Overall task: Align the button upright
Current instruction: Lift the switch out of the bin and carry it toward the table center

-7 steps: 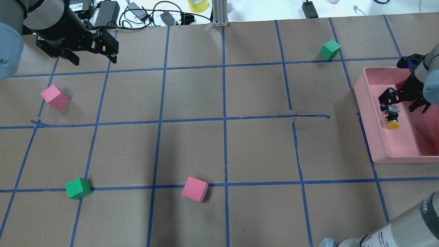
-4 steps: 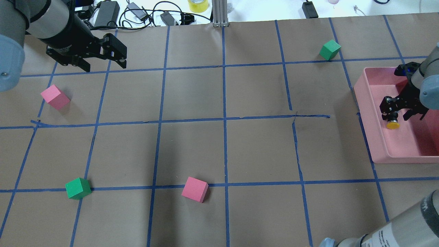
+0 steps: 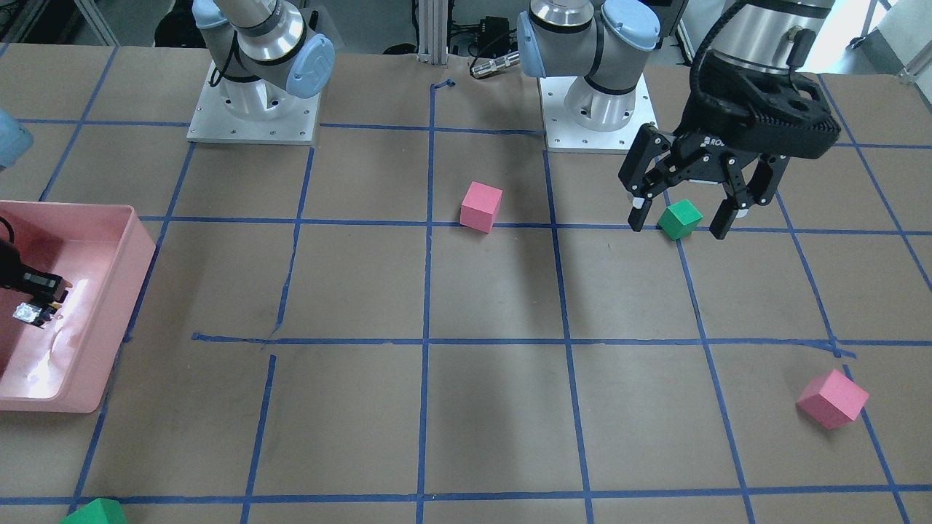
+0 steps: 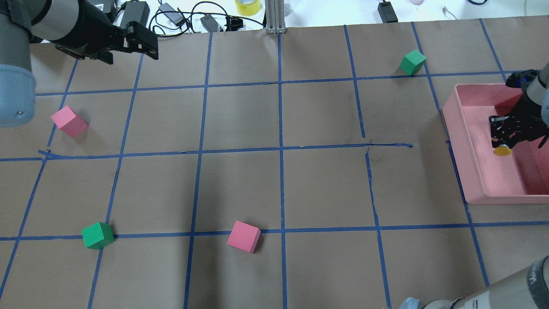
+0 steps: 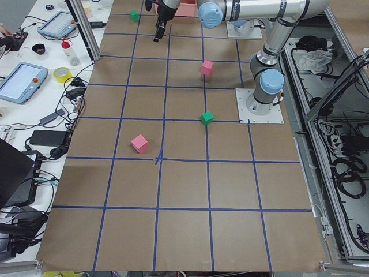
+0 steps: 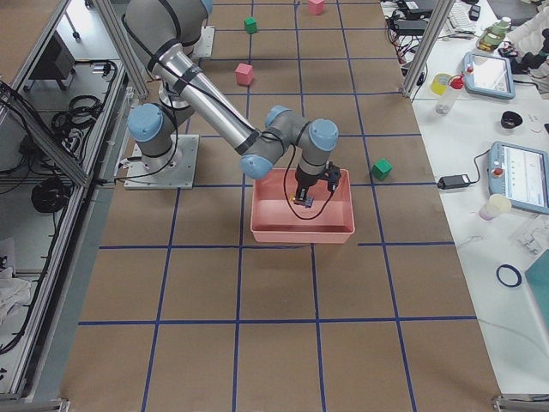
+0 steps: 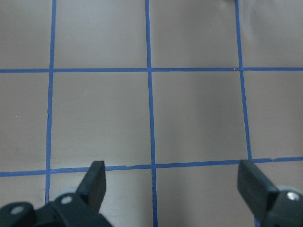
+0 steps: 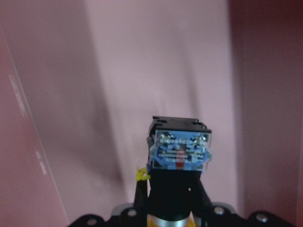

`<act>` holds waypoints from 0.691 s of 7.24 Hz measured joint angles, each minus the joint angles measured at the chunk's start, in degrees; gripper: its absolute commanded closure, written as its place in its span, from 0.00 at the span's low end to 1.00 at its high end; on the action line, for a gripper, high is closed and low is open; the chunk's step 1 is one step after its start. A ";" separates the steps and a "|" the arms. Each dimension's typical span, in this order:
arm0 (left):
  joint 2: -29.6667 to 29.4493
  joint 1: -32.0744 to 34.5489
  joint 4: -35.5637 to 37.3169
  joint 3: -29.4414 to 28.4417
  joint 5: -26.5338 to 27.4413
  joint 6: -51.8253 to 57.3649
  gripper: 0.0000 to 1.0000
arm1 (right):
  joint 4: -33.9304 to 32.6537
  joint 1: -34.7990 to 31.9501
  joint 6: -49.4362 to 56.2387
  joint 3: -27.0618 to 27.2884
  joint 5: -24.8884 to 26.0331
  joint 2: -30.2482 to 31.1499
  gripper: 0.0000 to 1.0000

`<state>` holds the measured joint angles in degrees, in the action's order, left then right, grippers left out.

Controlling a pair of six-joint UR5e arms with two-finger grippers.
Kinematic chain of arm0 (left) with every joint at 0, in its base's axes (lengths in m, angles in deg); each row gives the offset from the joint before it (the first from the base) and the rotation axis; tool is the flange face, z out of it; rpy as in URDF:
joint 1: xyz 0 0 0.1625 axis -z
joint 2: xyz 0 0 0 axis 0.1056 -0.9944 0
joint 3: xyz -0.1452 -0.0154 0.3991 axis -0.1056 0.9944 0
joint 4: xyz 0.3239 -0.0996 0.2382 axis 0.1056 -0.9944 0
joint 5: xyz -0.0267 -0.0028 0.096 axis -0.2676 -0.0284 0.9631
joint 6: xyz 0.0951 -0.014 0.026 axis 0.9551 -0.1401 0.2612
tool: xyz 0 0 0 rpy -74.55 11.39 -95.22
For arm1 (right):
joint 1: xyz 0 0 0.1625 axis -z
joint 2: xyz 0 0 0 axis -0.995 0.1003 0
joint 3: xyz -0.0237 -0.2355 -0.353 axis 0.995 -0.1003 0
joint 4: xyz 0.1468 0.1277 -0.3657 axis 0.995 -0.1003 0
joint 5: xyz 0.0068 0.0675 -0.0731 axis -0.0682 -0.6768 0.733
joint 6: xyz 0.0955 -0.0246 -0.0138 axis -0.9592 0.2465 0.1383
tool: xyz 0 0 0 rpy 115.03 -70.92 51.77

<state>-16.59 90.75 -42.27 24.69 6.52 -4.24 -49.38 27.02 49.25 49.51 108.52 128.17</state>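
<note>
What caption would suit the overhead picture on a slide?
The right hand grips the yellow-capped button inside the pink tray while the left hand hangs open far across the table.

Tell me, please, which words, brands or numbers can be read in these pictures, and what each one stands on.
"RO": white letters, cut off, on the body of the left pincer.
Markings on the button, on its contact block: too blurred to read.
Print on the right arm: too small to read.
White label on a black box at the table's far edge: too small to read.
</note>
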 measured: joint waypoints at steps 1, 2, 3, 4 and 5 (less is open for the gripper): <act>0.06 0.03 -0.08 1.25 0.12 -0.13 0.00 | 1.69 -0.14 -0.95 -0.52 -0.22 1.70 1.00; 0.17 0.06 -1.74 0.93 0.82 -0.23 0.00 | 4.37 -0.43 -1.30 -2.28 -0.43 3.00 1.00; 0.00 0.08 -6.98 -0.94 2.21 -0.27 0.00 | 8.62 -1.12 -1.39 -5.59 -0.61 3.91 1.00; -0.53 0.07 -14.46 -3.67 3.32 -0.49 0.00 | 12.54 -2.66 -1.27 -9.48 -0.58 4.35 1.00; -1.20 0.03 -21.50 -5.63 3.90 -1.62 0.00 | 15.08 -5.86 -1.12 -12.73 -0.27 4.64 1.00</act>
<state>-17.79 90.78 -63.77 19.07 10.42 -5.87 -34.30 21.15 48.13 36.78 108.25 132.81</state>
